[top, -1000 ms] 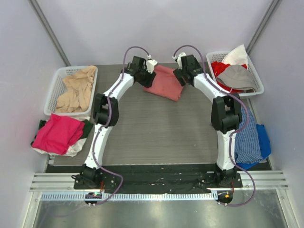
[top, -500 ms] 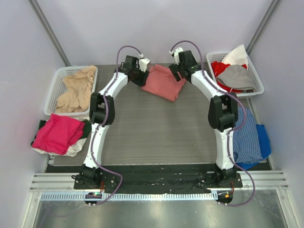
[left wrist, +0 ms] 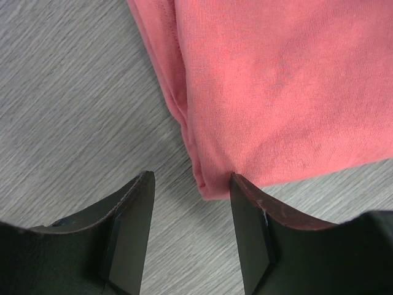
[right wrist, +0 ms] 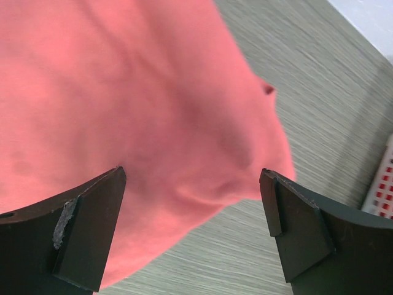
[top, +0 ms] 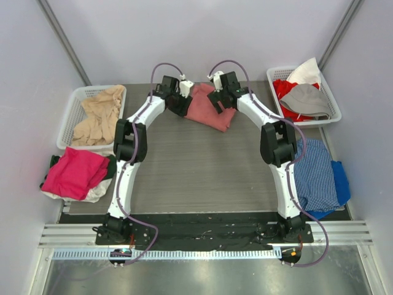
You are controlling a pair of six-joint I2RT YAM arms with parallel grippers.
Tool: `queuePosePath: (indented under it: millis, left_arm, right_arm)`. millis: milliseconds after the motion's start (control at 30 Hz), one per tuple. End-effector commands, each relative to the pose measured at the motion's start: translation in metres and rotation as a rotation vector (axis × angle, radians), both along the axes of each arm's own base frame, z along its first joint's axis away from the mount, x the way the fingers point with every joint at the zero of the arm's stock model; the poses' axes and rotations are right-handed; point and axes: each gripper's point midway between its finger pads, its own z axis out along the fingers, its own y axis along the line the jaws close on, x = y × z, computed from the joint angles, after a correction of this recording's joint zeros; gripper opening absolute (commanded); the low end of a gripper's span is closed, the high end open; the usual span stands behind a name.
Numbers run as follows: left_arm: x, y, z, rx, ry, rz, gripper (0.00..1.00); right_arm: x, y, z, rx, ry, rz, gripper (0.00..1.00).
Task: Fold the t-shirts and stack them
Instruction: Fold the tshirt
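Observation:
A salmon-red t-shirt (top: 207, 109) lies folded on the grey table at the back middle. My left gripper (top: 182, 101) is at its left edge, open; in the left wrist view (left wrist: 190, 203) a folded corner of the shirt (left wrist: 282, 92) lies just past the fingertips, touching the right finger. My right gripper (top: 218, 101) is over the shirt's right part, open wide; in the right wrist view (right wrist: 193, 203) the shirt (right wrist: 123, 104) bulges between the jaws, ungripped. A magenta-pink shirt (top: 73, 172) lies at the left. Beige shirts (top: 98, 117) fill the left basket. Red and grey shirts (top: 304, 98) fill the right basket.
A white basket (top: 77, 98) stands at the back left, another white basket (top: 331, 101) at the back right. A blue checked cloth (top: 319, 178) hangs at the table's right edge. Dark green and white cloth (top: 107, 175) lies under the magenta shirt.
Both grippers have moved left at the salmon-red shirt; the right one has slid left over its right part, the left one has shifted slightly at its left edge. The shirt has kept about the same shape.

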Motion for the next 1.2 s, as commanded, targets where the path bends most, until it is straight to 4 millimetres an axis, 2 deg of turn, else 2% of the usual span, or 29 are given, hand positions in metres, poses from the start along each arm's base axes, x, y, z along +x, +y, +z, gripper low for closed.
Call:
queuePosePath:
  millis: [0, 333, 467, 633, 733, 800, 867, 900, 933, 967, 1000, 1033, 1067, 1167]
  left_arm:
    - [0.011, 0.0, 0.049, -0.013, -0.112, -0.012, 0.56]
    - [-0.003, 0.004, 0.033, 0.009, -0.06, -0.024, 0.55]
    - [-0.007, 0.003, 0.035, 0.016, -0.054, -0.034, 0.55]
    - [-0.011, 0.001, 0.045, 0.032, -0.07, -0.047, 0.54]
    - [-0.016, -0.001, 0.054, 0.03, -0.075, -0.062, 0.53]
    - [-0.022, -0.002, 0.06, 0.027, -0.075, -0.073, 0.53]
    - [-0.027, -0.003, 0.065, 0.023, -0.078, -0.081, 0.52]
    - [-0.032, -0.002, 0.062, 0.03, -0.067, -0.084, 0.52]
    - [-0.034, -0.002, 0.073, 0.022, -0.081, -0.089, 0.52]
    - [-0.038, 0.0, 0.071, 0.025, -0.073, -0.09, 0.52]
    - [-0.04, 0.001, 0.074, 0.028, -0.08, -0.092, 0.51]
    - [-0.042, 0.003, 0.085, 0.028, -0.101, -0.09, 0.51]
    - [-0.048, 0.004, 0.084, 0.035, -0.094, -0.094, 0.51]
    - [-0.057, 0.011, 0.095, 0.045, -0.121, -0.094, 0.51]
  right_arm:
    - [-0.01, 0.024, 0.021, 0.042, -0.027, 0.053, 1.0]
    - [-0.024, 0.023, -0.048, -0.042, 0.096, 0.101, 1.0]
    - [-0.024, 0.019, -0.063, -0.064, 0.124, 0.104, 1.0]
    - [-0.022, 0.011, -0.073, -0.055, 0.158, 0.102, 1.0]
    - [-0.033, 0.009, -0.081, -0.066, 0.205, 0.126, 1.0]
    - [-0.048, 0.008, -0.089, -0.065, 0.256, 0.151, 1.0]
    - [-0.06, 0.009, -0.084, -0.053, 0.282, 0.178, 1.0]
    - [-0.071, 0.006, -0.09, -0.059, 0.31, 0.189, 1.0]
    - [-0.077, 0.004, -0.09, -0.066, 0.323, 0.193, 0.99]
    - [-0.082, 0.007, -0.08, -0.042, 0.32, 0.216, 1.0]
    - [-0.094, 0.004, -0.087, -0.044, 0.352, 0.228, 1.0]
    - [-0.101, 0.003, -0.086, -0.046, 0.368, 0.239, 1.0]
    - [-0.107, 0.002, -0.085, -0.045, 0.378, 0.249, 1.0]
    - [-0.128, -0.004, -0.08, -0.05, 0.421, 0.275, 1.0]
